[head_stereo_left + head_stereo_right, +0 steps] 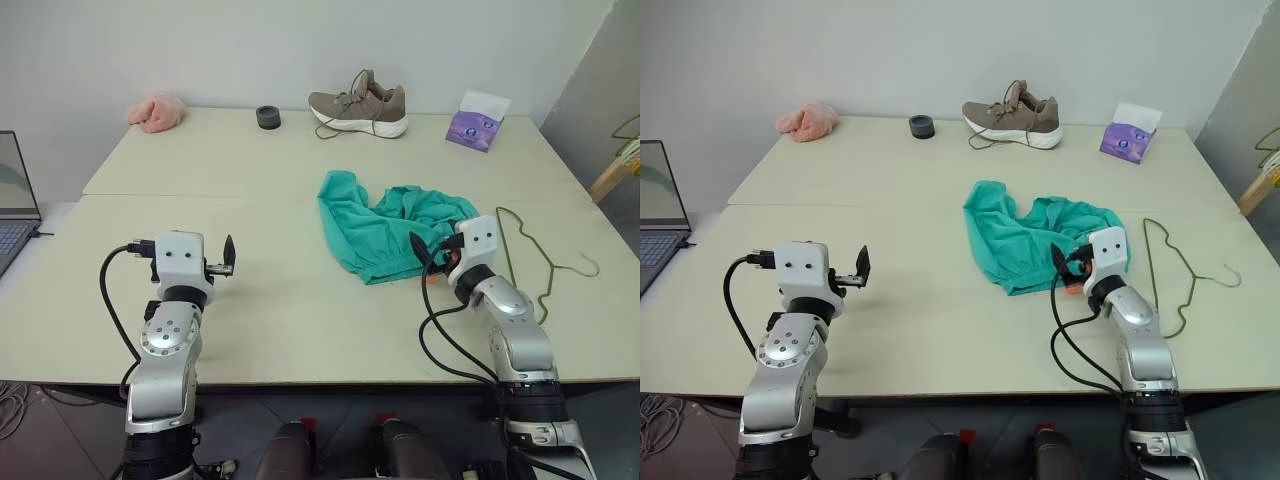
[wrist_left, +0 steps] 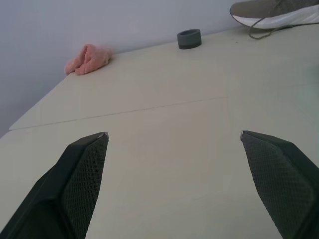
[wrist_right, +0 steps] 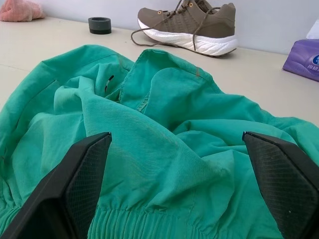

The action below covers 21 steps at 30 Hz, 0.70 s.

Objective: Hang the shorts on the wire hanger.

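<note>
The teal-green shorts (image 1: pixel 385 232) lie crumpled on the beige table (image 1: pixel 280 310), right of its middle. Their gathered waistband (image 3: pixel 149 221) faces my right gripper (image 1: pixel 432 252). That gripper is open and level at the shorts' near right edge, with the fabric spread in front of its fingers (image 3: pixel 75 184). A small orange tag (image 1: pixel 453 262) shows beside it. The thin dark wire hanger (image 1: pixel 1191 274) lies flat on the table just right of the shorts and my right arm. My left gripper (image 1: pixel 228 256) hovers open over bare table at the near left, holding nothing.
Along the far edge sit a pink fluffy cloth (image 1: pixel 157 113), a black ring (image 1: pixel 267 117), a brown shoe (image 1: pixel 360 105) and a purple tissue pack (image 1: pixel 477 122). A laptop (image 1: pixel 12 200) stands at the left. Pale hangers with a wooden rack (image 1: pixel 622 165) stand off the right edge.
</note>
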Tool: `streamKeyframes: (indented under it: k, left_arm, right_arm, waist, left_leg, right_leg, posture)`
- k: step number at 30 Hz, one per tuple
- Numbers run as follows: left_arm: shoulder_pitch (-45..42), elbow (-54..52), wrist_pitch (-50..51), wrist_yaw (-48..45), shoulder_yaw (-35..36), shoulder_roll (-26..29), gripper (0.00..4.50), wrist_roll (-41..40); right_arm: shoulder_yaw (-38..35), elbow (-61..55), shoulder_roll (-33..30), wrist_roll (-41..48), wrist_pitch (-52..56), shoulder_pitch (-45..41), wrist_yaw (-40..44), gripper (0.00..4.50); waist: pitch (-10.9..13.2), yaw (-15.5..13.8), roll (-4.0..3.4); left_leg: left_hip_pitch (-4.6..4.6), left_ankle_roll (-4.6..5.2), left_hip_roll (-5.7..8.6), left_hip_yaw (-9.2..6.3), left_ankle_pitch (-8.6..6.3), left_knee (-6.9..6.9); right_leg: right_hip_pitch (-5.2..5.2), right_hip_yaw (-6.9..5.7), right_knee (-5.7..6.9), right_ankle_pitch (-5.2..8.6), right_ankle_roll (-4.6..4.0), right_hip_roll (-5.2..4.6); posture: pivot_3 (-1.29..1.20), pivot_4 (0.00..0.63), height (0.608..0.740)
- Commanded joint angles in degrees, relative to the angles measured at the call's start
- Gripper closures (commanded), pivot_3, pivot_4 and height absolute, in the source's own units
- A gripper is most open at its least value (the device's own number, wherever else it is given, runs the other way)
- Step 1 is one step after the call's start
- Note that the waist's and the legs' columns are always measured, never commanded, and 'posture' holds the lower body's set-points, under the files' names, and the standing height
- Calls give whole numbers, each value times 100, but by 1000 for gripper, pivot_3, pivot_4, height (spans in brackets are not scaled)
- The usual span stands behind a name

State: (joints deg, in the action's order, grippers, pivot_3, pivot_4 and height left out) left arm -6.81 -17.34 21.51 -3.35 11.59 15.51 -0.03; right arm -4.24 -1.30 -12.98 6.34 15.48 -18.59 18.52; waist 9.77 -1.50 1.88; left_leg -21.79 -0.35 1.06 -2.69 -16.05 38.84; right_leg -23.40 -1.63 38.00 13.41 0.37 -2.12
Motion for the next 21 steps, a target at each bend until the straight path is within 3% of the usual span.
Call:
streamKeyframes:
  k: [1,21]
  left_arm:
    - [-30,-158,-176,-3,-9,19,0,29]
    - [-19,-216,-235,-53,60,20,0,-86]
  right_arm:
    - [3,-169,-26,47,-110,-14,-8,15]
    - [49,-122,-38,61,-148,-44,2,15]
  waist:
    - [0,0,0]
    - [0,-1,-1]
  left_leg:
    - [0,0,0,0,0,0]
    - [-1,0,0,0,0,-1]
  right_leg:
    - [0,0,0,0,0,0]
    - [0,0,-2,0,1,0]
  posture:
    - [95,124,740]
    - [100,119,740]
